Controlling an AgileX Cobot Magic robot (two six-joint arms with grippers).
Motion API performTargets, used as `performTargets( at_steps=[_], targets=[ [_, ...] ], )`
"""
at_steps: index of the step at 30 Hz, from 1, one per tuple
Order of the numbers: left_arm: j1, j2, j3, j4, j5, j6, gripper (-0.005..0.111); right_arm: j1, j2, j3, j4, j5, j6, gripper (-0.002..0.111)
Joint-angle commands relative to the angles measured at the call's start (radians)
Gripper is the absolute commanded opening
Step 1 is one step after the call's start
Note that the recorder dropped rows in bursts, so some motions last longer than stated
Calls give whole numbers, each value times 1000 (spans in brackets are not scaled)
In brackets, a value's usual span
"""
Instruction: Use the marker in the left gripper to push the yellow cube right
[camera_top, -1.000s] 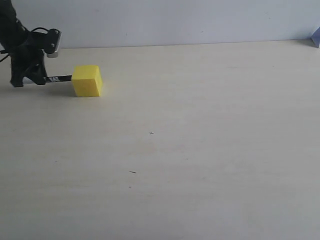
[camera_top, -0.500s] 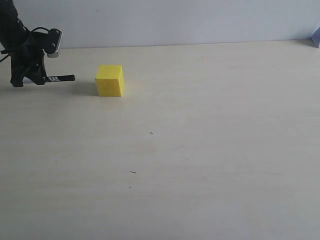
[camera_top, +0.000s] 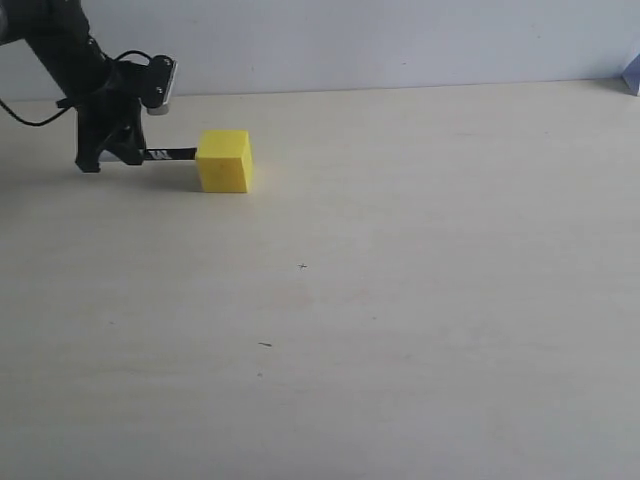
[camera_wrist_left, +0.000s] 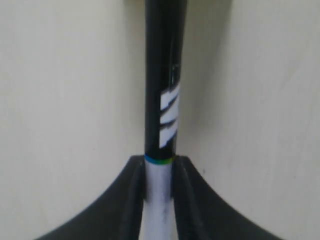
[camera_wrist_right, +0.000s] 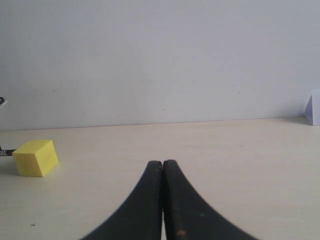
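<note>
The yellow cube sits on the pale counter, toward its back left and not far from the wall. It looks small, rigid and light, with matte faces, so it should slide readily on the smooth top. It may also twist if it is nudged off-centre. It is not to be gripped at all. The sound place to press is low on the middle of its left face, and the black end of the marker appears to meet it there, though I cannot confirm actual contact. The marker is slim and stiff and lies roughly level. The left tool is pinching it by its white barrel, with the black length sticking out ahead, and a long overhang like that could pivot in the pinch under side load. The right tool is pressed together with nothing in it, well apart from the cube. To the cube's right the counter runs wide and bare. Only a small pale object sits at the far right rim, so a straight push has plenty of room. The back edge along the wall is the nearer limit.
</note>
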Motion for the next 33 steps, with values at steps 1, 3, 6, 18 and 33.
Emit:
performTargets(
  at_steps=[1, 3, 6, 18, 33],
  targets=[
    [-54, -3, -4, -24, -8, 18, 0, 1, -5, 5, 0, -8, -2, 0],
    [-54, -3, -4, -14, -6, 13, 0, 1, -5, 5, 0, -8, -2, 0],
    [-28, -3, -4, 9, -4, -30, 0, 1, -5, 5, 0, -8, -2, 0],
    [42, 2, -4, 9, 41, -66, 0, 1, -5, 5, 0, -8, -2, 0],
    [7, 31, -30, 55, 54, -100, 0, 1, -5, 5, 0, -8, -2, 0]
  ],
)
